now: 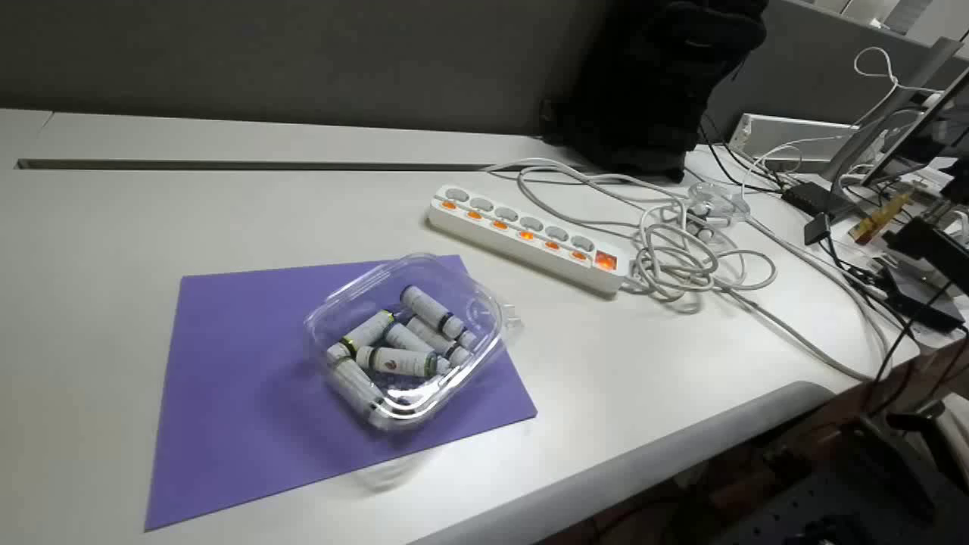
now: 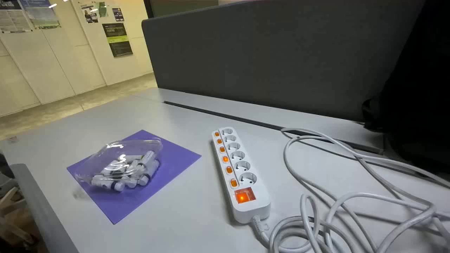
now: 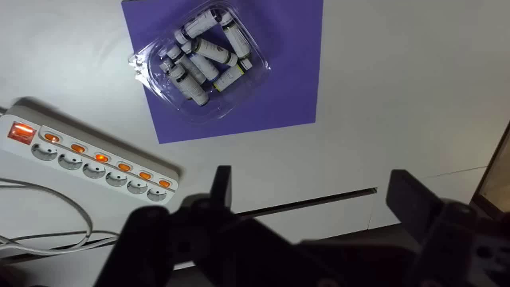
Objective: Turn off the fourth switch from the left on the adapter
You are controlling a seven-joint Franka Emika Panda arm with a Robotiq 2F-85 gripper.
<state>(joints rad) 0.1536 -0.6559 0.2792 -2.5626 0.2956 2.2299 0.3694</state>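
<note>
The adapter is a long white power strip on the desk, seen in both exterior views (image 1: 522, 244) (image 2: 230, 189) and at the left in the wrist view (image 3: 91, 159). Small orange switches run along it beside round sockets. The fourth switch, counted from the end away from the cable, glows brighter than its neighbours in both exterior views (image 1: 526, 235) (image 2: 225, 159) and in the wrist view (image 3: 101, 158). A larger red switch (image 1: 606, 261) near the cable end is also lit. My gripper (image 3: 310, 169) is wide open and empty, above the desk beyond the strip's cable-free end. It is outside both exterior views.
A clear plastic tray (image 1: 484, 333) of small white bottles (image 1: 401, 362) stands on a purple mat (image 1: 242, 378) near the strip. Coiled white cable (image 1: 681, 261) lies by its cable end. A dark partition (image 2: 263, 59) and black backpack (image 1: 643, 83) stand at the back.
</note>
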